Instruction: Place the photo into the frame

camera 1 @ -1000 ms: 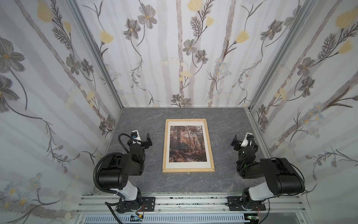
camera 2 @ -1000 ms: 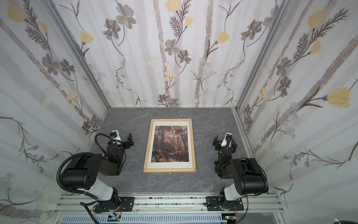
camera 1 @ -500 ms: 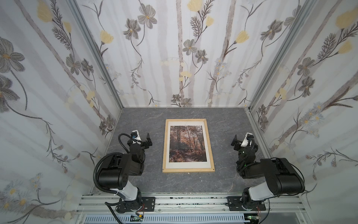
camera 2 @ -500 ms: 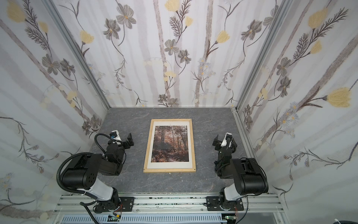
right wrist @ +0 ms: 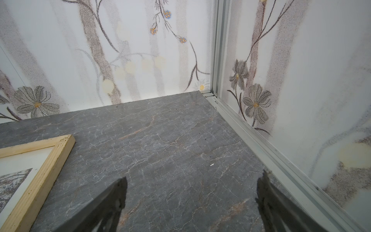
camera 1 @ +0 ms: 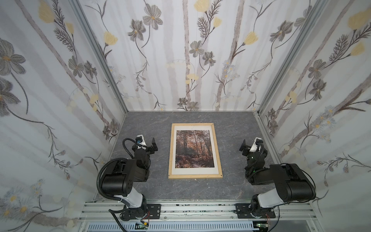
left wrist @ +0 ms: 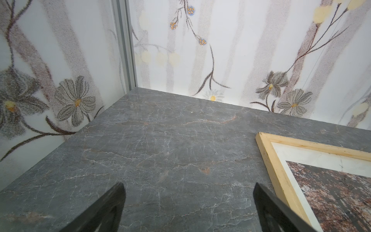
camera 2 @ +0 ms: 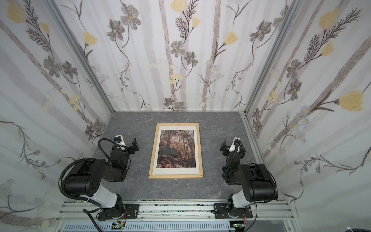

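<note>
Both top views: frame (camera 1: pixel 195 176) lies flat mid-counter (camera 1: pixel 140 124), long side running 12 to 6, with the photo (camera 1: pixel 192 148) seated inside it, forest picture up, white border all round. Left claw (camera 1: pixel 147 144) at 9 o'clock of the frame, right claw (camera 1: pixel 248 147) at 3 o'clock, both well apart from it and holding nothing. Left wrist view: left claw (left wrist: pixel 188 186) fingers spread wide over bare counter, nothing between them; a frame corner (left wrist: pixel 269 158) with the photo (left wrist: pixel 331 180) in it sits just beside one finger. Right wrist view: right claw (right wrist: pixel 193 178) fingers spread wide, empty; frame corner (right wrist: pixel 50 160) near one finger, side wall near the opposite finger.
</note>
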You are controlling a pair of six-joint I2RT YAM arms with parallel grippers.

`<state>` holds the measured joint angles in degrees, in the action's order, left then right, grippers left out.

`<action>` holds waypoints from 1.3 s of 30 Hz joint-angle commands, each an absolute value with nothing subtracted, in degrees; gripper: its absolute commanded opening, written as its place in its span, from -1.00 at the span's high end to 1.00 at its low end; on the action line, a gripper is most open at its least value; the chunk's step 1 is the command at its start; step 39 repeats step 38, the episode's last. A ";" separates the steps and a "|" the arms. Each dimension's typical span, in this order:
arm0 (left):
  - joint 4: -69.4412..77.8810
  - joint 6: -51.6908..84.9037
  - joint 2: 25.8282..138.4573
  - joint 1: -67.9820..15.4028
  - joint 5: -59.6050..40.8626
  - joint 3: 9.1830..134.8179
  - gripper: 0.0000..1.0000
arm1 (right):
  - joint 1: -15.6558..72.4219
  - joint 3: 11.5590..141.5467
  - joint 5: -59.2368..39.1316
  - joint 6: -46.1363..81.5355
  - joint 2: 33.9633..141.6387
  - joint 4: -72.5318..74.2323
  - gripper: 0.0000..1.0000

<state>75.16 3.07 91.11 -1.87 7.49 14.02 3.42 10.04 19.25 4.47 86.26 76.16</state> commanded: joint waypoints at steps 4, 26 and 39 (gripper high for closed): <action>76.17 3.13 90.89 -1.85 7.52 14.09 -1.00 | 3.45 10.12 19.37 4.49 86.22 77.55 -0.99; 76.03 3.06 90.96 -1.88 7.65 14.10 -1.00 | 3.46 10.16 19.37 4.48 86.23 77.53 -0.99; 75.96 2.50 90.95 -2.02 6.68 14.13 -1.00 | 3.45 10.18 18.29 4.15 86.27 77.38 -0.99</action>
